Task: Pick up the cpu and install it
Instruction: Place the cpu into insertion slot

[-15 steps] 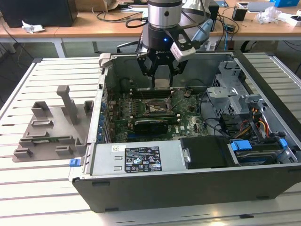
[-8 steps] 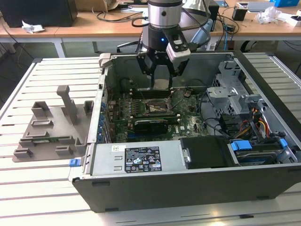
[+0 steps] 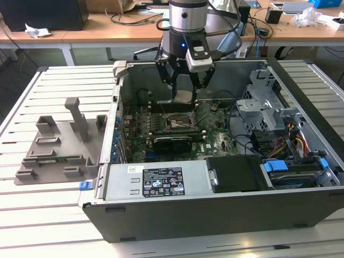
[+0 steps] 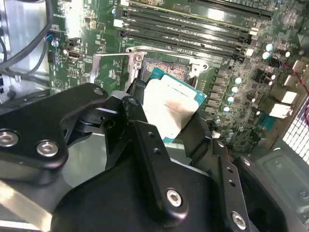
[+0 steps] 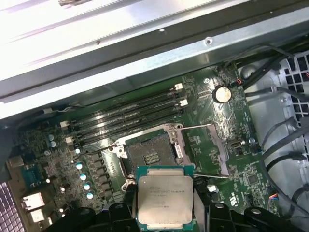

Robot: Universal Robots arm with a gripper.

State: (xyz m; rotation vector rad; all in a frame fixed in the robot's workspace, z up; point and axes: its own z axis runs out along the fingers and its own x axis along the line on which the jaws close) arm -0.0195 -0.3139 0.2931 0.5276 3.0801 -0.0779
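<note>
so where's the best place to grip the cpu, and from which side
Pinch two opposite thin edges, coming from the lid side, as the gripper does now. The cpu is a flat, thin square: its edges are the only parallel faces to clamp, and the underside is left free to face the open socket.

Black pincer (image 4: 170, 112), silver-grey cpu (image 5: 165, 198) edged in teal, green motherboard (image 5: 251, 170), pale grey fixture tray (image 3: 54, 146).
</note>
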